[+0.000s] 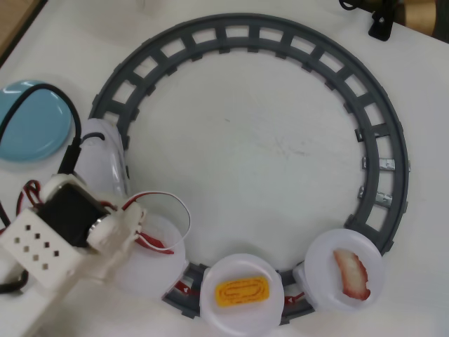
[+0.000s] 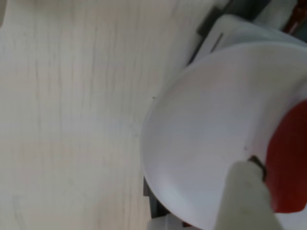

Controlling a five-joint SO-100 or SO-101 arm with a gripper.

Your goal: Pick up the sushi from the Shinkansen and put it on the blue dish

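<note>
The white Shinkansen (image 1: 102,158) stands on the left side of the track, nose toward the back, with the blue dish (image 1: 31,123) at the far left. My gripper (image 1: 144,235) hangs over the first white plate (image 1: 163,261) behind the nose, and the arm hides part of what lies on it. In the wrist view the dark-red sushi (image 2: 290,163) lies on that plate (image 2: 206,143) at the right edge. One white finger (image 2: 244,196) stands right beside its left side. The other finger is out of frame, so the jaw width does not show.
A grey ring track (image 1: 379,126) fills the table. Two more train plates carry a yellow egg piece (image 1: 242,290) and a pink-and-white piece (image 1: 351,274). A black cable (image 1: 14,116) crosses the blue dish. Dark gear (image 1: 382,21) sits at top right.
</note>
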